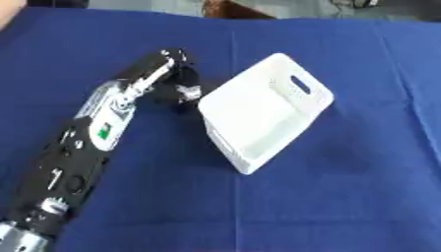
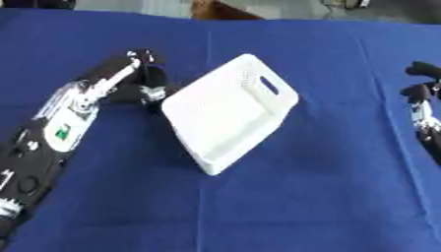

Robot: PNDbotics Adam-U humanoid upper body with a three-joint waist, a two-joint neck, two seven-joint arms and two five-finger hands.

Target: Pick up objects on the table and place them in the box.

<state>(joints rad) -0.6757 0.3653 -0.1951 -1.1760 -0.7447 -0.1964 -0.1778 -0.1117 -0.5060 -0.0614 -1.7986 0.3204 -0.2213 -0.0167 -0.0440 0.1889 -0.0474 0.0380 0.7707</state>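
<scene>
A blue cloth (image 1: 344,197) covers the table, with pale floor (image 1: 146,4) beyond its far edge

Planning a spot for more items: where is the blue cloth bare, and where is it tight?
Bare: the wide near stretch of the blue cloth below the white box, and the strip between the box and the right hand. Tight: the box's left edge, where the left hand sits close.

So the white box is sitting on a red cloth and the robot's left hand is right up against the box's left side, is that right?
Not quite. The cloth is blue, not red, as the left eye view shows. The rest holds: the white box sits on it, and the left hand is right up against the box's left side.
</scene>
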